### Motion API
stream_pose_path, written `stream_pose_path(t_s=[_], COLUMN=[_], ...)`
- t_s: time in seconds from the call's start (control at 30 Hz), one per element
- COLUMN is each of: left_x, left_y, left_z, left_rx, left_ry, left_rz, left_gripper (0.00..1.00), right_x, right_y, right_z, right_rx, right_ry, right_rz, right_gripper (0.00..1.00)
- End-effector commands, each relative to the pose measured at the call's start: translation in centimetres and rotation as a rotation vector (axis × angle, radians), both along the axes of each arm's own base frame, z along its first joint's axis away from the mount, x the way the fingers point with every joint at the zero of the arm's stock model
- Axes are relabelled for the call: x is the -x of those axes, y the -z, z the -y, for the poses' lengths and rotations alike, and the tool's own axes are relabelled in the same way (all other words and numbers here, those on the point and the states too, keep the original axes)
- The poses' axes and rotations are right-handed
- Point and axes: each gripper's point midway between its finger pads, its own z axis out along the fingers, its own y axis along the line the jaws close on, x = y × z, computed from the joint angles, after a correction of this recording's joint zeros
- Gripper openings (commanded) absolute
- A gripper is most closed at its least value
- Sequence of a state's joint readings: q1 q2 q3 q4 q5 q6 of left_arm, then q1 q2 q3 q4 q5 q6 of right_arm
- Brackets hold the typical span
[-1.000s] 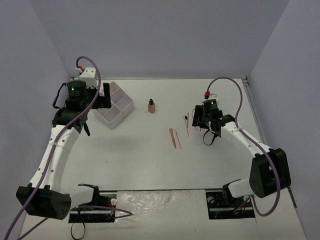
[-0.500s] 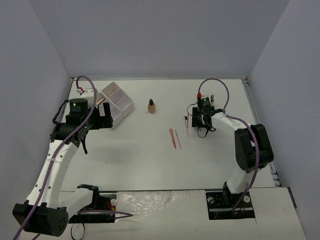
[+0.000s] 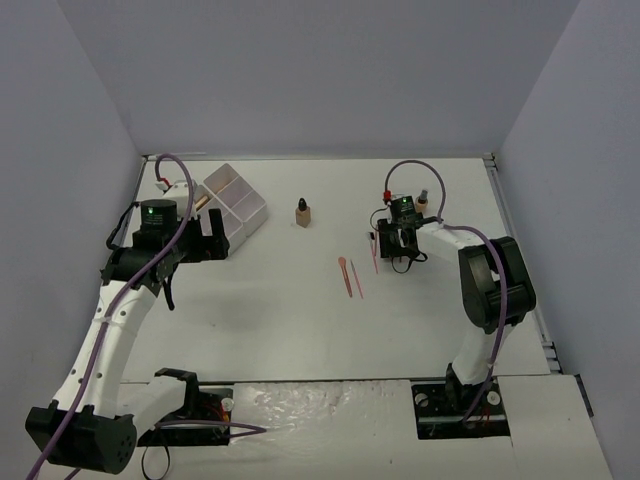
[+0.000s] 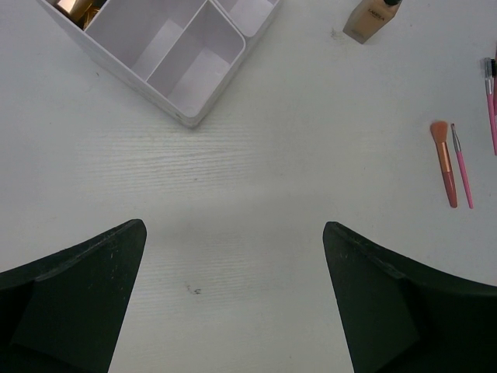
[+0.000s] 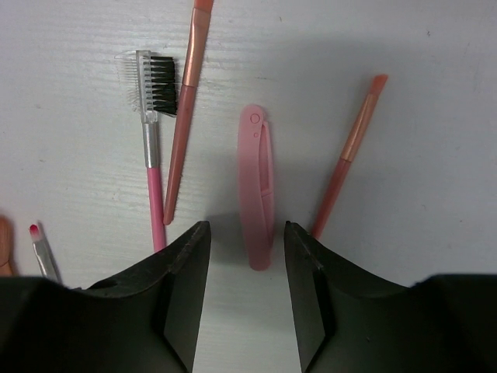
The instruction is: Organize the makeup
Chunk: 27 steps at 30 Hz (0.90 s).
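Note:
My right gripper point(image 5: 247, 233) hangs low over a cluster of makeup sticks, its jaws partly apart. The near end of a flat pink stick point(image 5: 257, 186) lies between the fingertips with a gap on each side. Beside it lie a pink comb brush point(image 5: 151, 124) and two orange brushes point(image 5: 186, 101) point(image 5: 349, 148). In the top view the right gripper point(image 3: 394, 247) is right of centre and a tan dark-capped bottle point(image 3: 302, 212) stands mid-table. My left gripper point(image 4: 233, 233) is open wide over bare table, just in front of the white box point(image 4: 194, 116).
Two more sticks point(image 3: 350, 276) lie near the middle of the table. A small tan item point(image 3: 422, 200) stands behind the right wrist. The white box point(image 3: 235, 200) sits at the back left with something gold point(image 4: 74, 6) in one compartment. Walls close in on three sides.
The right arm has swung back and left over the sticks, and its jaws have narrowed. The left gripper has drawn back from the box toward the front, staying open.

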State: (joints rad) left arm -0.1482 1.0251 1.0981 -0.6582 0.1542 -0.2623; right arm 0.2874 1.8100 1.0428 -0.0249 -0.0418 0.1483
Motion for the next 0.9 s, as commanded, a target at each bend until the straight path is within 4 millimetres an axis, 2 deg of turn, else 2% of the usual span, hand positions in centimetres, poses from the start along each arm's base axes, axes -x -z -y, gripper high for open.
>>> stream_pose_path(t_s=[0.0,0.17,0.27,0.4,0.47,0.53,0.6,0.67,0.7,0.77,0.83,0.87], left_x=[-0.7,-0.8,-0.8,-0.8,-1.0,-1.0,-1.2,-1.3,-1.3,-1.1,-1.2,-1.2], left_y=[-1.6,-2.4,-3.4,-5.2,-6.9,-8.0,-9.4,-11.0,-11.7,-12.8,-13.7,-14.1], left_z=[0.5,1.6,2.6,4.2,5.5,6.5,7.9,9.4,10.1,11.4,12.7,13.3], left_rx=[0.036,0.101,0.165,0.257,0.324,0.367,0.413,0.446,0.455,0.472,0.505,0.522], left_ry=[0.007,0.025,0.036,0.058,0.075,0.091,0.112,0.134,0.143,0.17,0.175,0.183], left_rz=[0.045,0.051,0.057,0.074,0.1,0.114,0.136,0.167,0.18,0.201,0.204,0.206], left_gripper=[0.97,0.97,0.97,0.97,0.97,0.97,0.97,0.97,0.97,0.97,0.97,0.97], right_x=[-0.9,-0.8,-1.3,-1.2,-1.0,0.1,2.1,3.8,4.7,5.6,8.1,8.6], right_y=[-0.4,-1.2,-5.1,-10.5,-13.7,-16.6,-19.1,-21.4,-22.5,-24.1,-25.8,-26.4], right_z=[-0.1,0.1,-0.4,-2.0,-3.9,-6.1,-10.1,-12.9,-14.3,-15.3,-18.2,-18.8], right_rx=[-0.003,-0.001,-0.021,-0.05,-0.073,-0.102,-0.161,-0.233,-0.27,-0.316,-0.393,-0.416], right_ry=[-0.018,-0.011,-0.019,-0.063,-0.132,-0.204,-0.321,-0.406,-0.444,-0.476,-0.553,-0.566], right_rz=[0.023,0.044,0.141,0.28,0.376,0.449,0.511,0.565,0.596,0.646,0.689,0.701], right_gripper=[0.33,0.11,0.03,0.0,0.0,0.0,0.0,0.0,0.0,0.0,0.0,0.0])
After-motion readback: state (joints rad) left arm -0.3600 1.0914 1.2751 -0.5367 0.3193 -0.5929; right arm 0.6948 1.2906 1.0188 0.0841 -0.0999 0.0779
